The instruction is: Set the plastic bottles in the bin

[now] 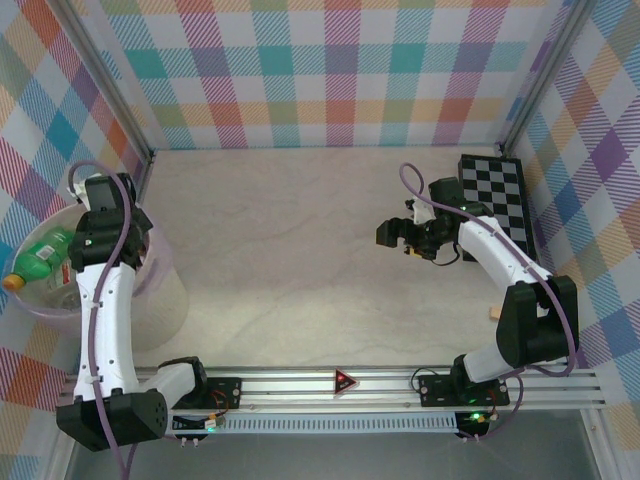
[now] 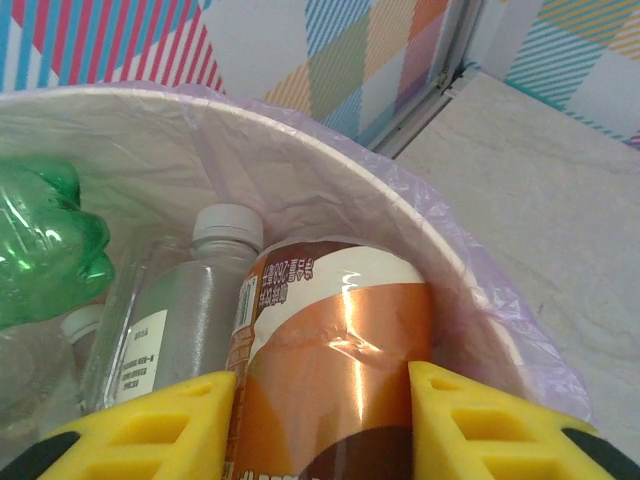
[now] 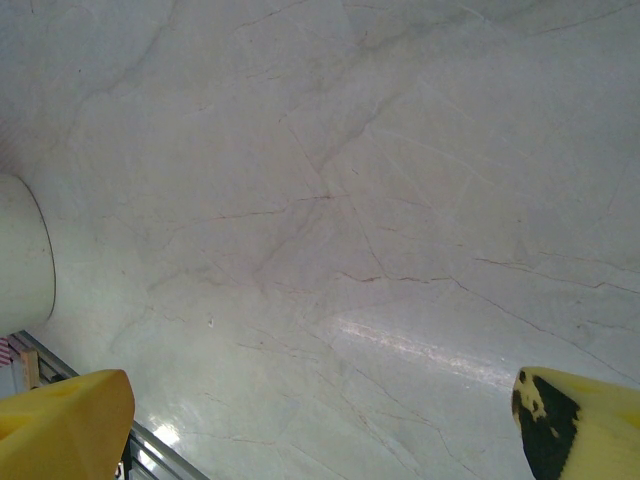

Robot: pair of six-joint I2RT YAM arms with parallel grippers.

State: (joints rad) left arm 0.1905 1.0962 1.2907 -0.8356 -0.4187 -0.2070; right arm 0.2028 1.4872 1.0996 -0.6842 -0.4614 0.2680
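A brown-orange labelled bottle hangs over the inside of the pink-lilac bin, with my left gripper shut on it and a yellow finger pressed on each side. Below it in the bin lie a clear bottle with a white cap and a green bottle. From above, the green bottle shows in the bin under the left arm. My right gripper hovers open over bare table at the right, its fingers wide apart with nothing between them.
A black-and-white checkerboard lies at the far right behind the right arm. Plaid walls close in the table on three sides. A pale round wall shows at the left edge of the right wrist view. The marble tabletop stretches between the arms.
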